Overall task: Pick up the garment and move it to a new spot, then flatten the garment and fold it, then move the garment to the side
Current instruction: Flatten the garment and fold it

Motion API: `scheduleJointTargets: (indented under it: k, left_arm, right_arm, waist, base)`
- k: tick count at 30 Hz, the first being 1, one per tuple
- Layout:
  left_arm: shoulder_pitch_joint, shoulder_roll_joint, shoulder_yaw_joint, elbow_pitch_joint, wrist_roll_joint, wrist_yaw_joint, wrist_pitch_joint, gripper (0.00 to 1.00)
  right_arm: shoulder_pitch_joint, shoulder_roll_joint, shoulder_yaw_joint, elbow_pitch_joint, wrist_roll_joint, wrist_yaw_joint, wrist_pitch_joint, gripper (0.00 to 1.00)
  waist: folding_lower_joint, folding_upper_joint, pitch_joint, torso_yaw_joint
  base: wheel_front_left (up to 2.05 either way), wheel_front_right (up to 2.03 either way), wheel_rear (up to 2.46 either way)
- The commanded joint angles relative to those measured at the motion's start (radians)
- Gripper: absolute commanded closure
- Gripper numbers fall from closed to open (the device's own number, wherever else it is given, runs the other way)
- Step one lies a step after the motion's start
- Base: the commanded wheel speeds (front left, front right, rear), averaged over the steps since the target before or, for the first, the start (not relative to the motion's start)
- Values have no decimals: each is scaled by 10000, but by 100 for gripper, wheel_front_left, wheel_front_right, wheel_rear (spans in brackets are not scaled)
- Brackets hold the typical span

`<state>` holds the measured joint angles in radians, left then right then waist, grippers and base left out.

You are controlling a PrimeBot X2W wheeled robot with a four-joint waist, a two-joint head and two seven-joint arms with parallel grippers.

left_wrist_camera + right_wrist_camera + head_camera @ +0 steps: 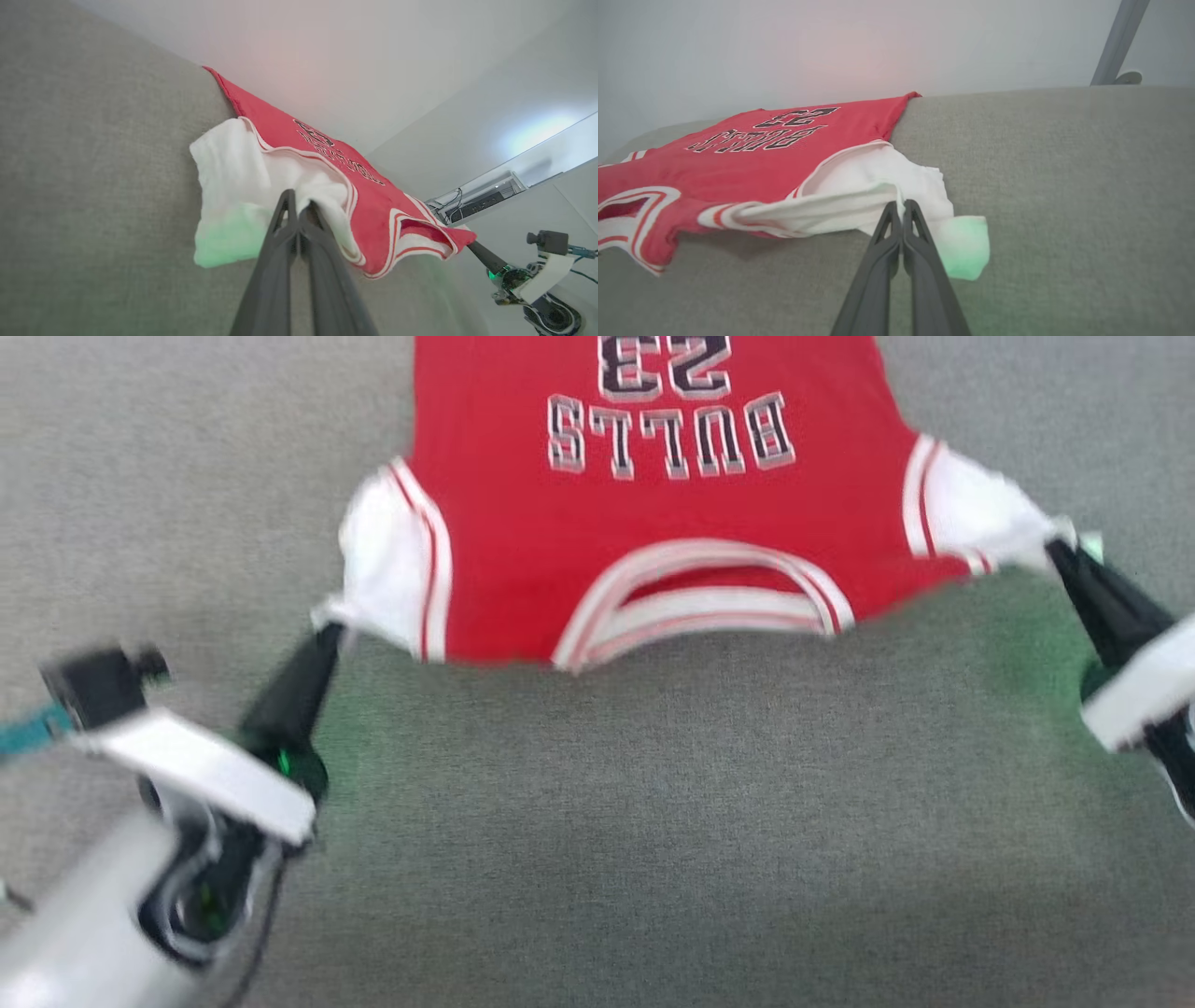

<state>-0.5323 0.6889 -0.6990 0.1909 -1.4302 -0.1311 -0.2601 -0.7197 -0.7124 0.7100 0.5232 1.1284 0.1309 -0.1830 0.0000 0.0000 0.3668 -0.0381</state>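
Observation:
The garment (pixel 653 523) is a red jersey with white sleeves, striped trim and black lettering, spread face up on the grey surface, collar toward me. My left gripper (pixel 329 633) is shut on the white sleeve edge at the left. My right gripper (pixel 1057 549) is shut on the other sleeve edge at the right. The shoulder line hangs slightly lifted between them. In the left wrist view my left gripper (pixel 297 205) pinches white sleeve cloth of the garment (pixel 299 154). In the right wrist view my right gripper (pixel 900 207) pinches the garment (pixel 775 158) at its sleeve.
A grey fabric surface (pixel 653 840) stretches out in front of the collar and to both sides. A pale wall (pixel 831 42) rises behind the surface's far edge. A grey metal pole (pixel 1118 42) stands at the back right in the right wrist view.

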Motion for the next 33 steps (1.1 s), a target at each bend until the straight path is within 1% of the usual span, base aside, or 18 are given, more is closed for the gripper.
scheduleJointTargets:
  k: [1, 3, 5, 11, 15, 17, 19, 23, 26, 29, 33]
  left_arm:
    - [578, -84, 172, -179, 65, 12, -70, 100]
    - [1275, -20, 235, -454, 317, 12, -70, 100]
    - [1946, -75, 356, -858, 345, 12, -70, 100]
    - [3452, 248, 425, -2138, 588, 12, -68, 100]
    - [4244, 431, 603, -2731, 711, 12, -65, 100]
    - [4607, 577, 728, -2993, 825, 12, -64, 100]
    - [4875, 641, 804, -3203, 903, 12, -64, 100]
    - [5009, 621, 692, -3244, 1045, 12, -52, 100]
    - [4629, 474, 424, -2855, 1274, 12, 160, 100]
    - [4204, 188, 133, -2403, 1467, 12, 354, 100]
    - [3691, -96, -180, -1577, 1755, 12, 506, 100]
  right_arm:
    - [552, -269, -130, -302, 150, -3, 86, 100]
    - [1249, -619, -336, -775, 306, -4, 168, 100]
    - [1936, -934, -559, -1248, 420, -4, 266, 100]
    - [3927, -1787, -1274, -2868, 449, -4, 534, 100]
    - [5342, -2160, -2012, -3908, 518, -3, 791, 100]
    - [6031, -2242, -2486, -4442, 653, -3, 902, 100]
    - [6695, -2341, -2954, -4919, 556, -3, 1051, 100]
    - [7505, -2040, -3765, -5605, 178, -3, 1477, 100]
    - [7561, -1557, -4030, -5866, -334, -3, 2143, 100]
    - [7347, -984, -4081, -5865, -758, -3, 2908, 100]
    - [7164, -312, -4109, -5444, -1379, -3, 3677, 100]
  waist:
    - [0, 0, -261, 122]
    - [0, 0, -383, 172]
    - [0, 0, -479, 220]
    - [0, 0, -545, 391]
    - [0, 0, -543, 428]
    - [0, 0, -533, 445]
    - [0, 0, -512, 452]
    - [0, 0, -453, 423]
    - [0, 0, -413, 427]
    - [0, 0, -346, 484]
    - [0, 0, -248, 558]
  base:
    - [0, 0, 0]
    - [0, 0, 0]
    - [0, 0, 0]
    - [0, 0, 0]
    - [0, 0, 0]
    - [0, 0, 0]
    - [0, 0, 0]
    - [0, 0, 0]
    - [0, 0, 0]
    - [0, 0, 0]
    - [0, 0, 0]
